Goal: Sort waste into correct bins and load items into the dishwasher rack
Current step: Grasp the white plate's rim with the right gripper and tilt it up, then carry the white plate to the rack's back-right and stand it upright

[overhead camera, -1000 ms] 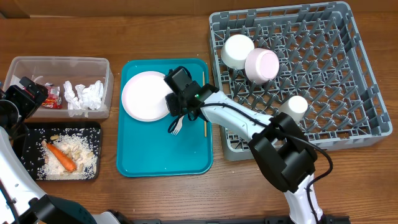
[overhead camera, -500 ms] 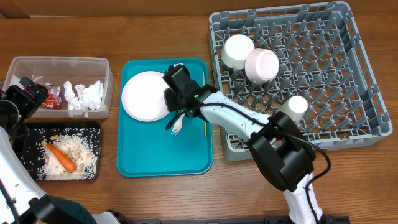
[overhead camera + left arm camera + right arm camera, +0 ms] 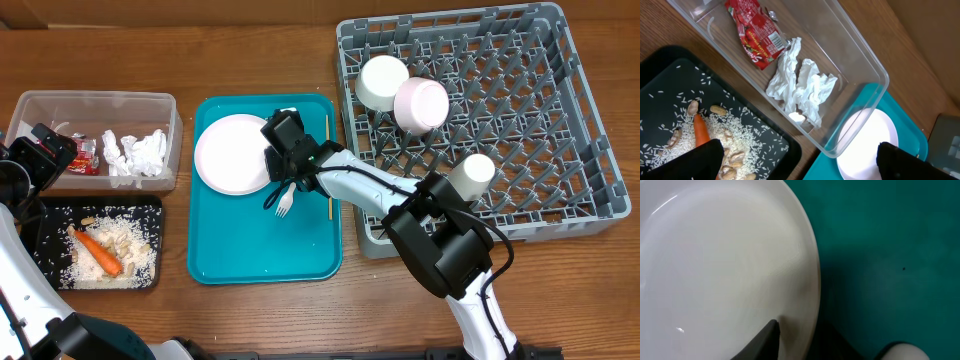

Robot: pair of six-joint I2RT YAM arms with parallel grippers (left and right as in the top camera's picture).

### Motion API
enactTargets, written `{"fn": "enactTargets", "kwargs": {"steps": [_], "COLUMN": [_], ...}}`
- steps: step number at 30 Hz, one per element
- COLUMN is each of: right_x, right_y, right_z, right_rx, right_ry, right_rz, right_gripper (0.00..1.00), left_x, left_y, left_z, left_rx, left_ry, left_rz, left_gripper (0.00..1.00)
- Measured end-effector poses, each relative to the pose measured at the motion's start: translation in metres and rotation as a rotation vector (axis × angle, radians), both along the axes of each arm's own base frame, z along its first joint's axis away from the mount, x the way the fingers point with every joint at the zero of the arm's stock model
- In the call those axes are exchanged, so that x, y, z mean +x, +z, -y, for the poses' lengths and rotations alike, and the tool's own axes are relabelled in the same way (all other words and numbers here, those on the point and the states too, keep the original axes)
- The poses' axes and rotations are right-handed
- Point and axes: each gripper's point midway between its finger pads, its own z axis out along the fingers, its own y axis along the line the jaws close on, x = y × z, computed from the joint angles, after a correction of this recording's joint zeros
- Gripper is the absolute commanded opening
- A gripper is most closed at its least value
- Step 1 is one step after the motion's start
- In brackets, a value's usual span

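**Right claw** point(image 3: 275, 165): low over the teal serving tray point(image 3: 265, 245), at the right edge of the white round plate point(image 3: 228, 153). Its jaws stand narrowly apart and straddle the plate's rim. I cannot tell whether the rim is pinched.

**Left claw** point(image 3: 799, 162): spread wide with nothing between the fingers, above the join of the two bins.

**Plate:** lies flat in the tray's upper left part.

**White plastic fork** point(image 3: 285, 205): on the tray, just right of the plate and below the right claw.

**Wooden chopstick** point(image 3: 328, 190): along the tray's right edge.

**Clear plastic tub** point(image 3: 95, 100): on the counter point(image 3: 120, 60), left of the tray. It holds the red snack wrapper point(image 3: 757, 37) and the crumpled white tissue point(image 3: 802, 90).

**Black tray** point(image 3: 40, 215): just in front of the tub. It holds the carrot point(image 3: 98, 253) lying on the rice scraps point(image 3: 135, 255).

**Grey dishwasher rack** point(image 3: 590, 130): right of the teal tray. Two bowls point(image 3: 382, 82) sit side by side at the upper left, and a small white cup point(image 3: 472, 172) is near the front.
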Motion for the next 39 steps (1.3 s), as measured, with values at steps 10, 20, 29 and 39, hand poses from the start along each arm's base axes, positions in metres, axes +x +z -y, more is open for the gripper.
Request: {"fn": "enactTargets", "kwargs": {"steps": [10,20,29,39], "right_x": [0.001,0.017,0.009,0.029], "right_y": [0.003,0.068,0.260,0.303], "right_z": [-0.003,0.021,0.095,0.279], "right_rx": [0.011,-0.088,-0.168,-0.669], "right_ry": [-0.003,-0.040,-0.117,-0.454], "right_rz": [0.001,0.153,0.491,0.538], "right_gripper": [0.04,0.04,0.04,0.04], "left_x": [0.000,0.000,0.000,0.000], "left_y": [0.000,0.000,0.000,0.000], "left_z": [0.000,0.000,0.000,0.000], "left_rx": [-0.001,0.000,-0.001,-0.001], "left_ry": [0.000,0.000,0.000,0.000], "left_rz": [0.000,0.000,0.000,0.000], "left_gripper": [1.00,1.00,1.00,1.00]}}
